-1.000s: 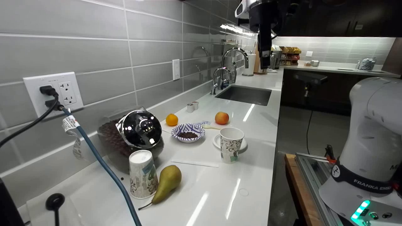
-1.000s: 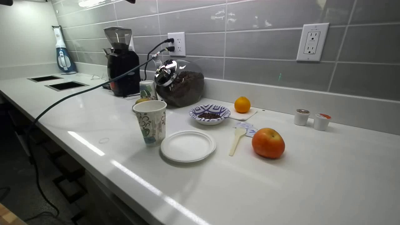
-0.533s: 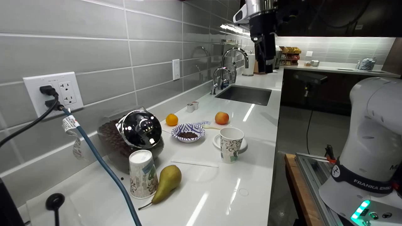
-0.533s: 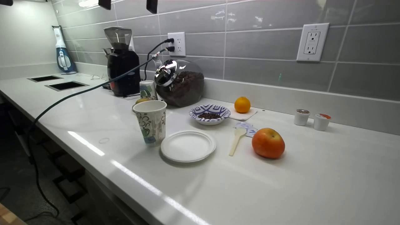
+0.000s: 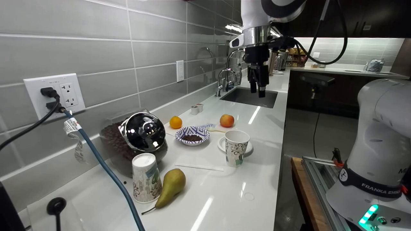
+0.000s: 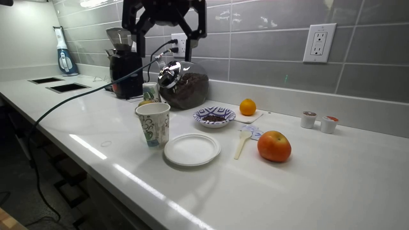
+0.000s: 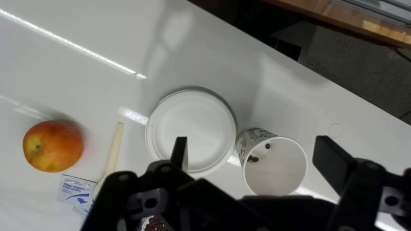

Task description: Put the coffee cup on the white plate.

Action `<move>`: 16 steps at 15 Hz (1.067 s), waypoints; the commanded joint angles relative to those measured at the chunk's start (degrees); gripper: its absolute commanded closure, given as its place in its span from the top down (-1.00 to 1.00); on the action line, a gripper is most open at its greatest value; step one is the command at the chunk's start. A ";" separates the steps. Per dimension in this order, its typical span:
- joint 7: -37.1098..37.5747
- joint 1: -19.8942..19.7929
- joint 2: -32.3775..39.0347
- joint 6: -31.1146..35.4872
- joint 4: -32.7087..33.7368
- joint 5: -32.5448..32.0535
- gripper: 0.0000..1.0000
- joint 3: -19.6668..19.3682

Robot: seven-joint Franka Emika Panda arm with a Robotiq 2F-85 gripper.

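In both exterior views, the coffee cup (image 6: 154,127) stands upright on the worktop (image 6: 287,191), just beside the white plate (image 6: 192,149). In the wrist view, the jaws stand wide apart; the cup holds a few dark beans (image 7: 255,159).

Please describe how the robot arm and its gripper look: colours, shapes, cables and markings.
The arm is white with smooth, rounded links. Its base has a black band with a round logo and white "FRANKA" lettering, and a glowing green light strip. A silvery ring, with a black cable looping beside it, sits above the black gripper, which is angular and has two blocky fingers.
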 commanded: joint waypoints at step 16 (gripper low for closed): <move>-1.65 0.08 1.88 17.88 -7.98 1.19 1.00 1.06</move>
